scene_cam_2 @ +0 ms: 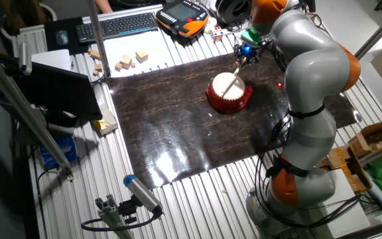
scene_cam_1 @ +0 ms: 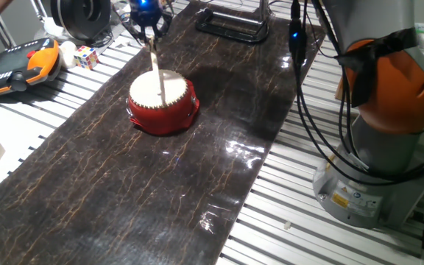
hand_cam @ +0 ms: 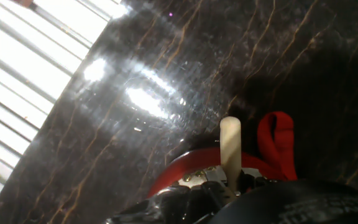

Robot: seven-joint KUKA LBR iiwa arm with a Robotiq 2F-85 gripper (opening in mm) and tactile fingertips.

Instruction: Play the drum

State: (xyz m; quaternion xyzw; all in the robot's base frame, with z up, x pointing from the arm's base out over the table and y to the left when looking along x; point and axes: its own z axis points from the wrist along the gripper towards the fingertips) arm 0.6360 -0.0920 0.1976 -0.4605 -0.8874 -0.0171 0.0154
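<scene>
Item: gripper (scene_cam_1: 150, 29), upper centre, clamped on stick (scene_cam_1: 157, 73). Stick tip rests over drum (scene_cam_1: 163, 105) skin. Step: striking. Next: likely lift, then tap down.

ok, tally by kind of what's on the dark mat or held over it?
Drum: 1, the red drum with a cream skin, sitting on the mat.
Stick: 1, the pale wooden stick, held in the gripper, its lower end over the skin.
Frame: 1, the black frame-like object, on the mat.
Total: 3.
</scene>
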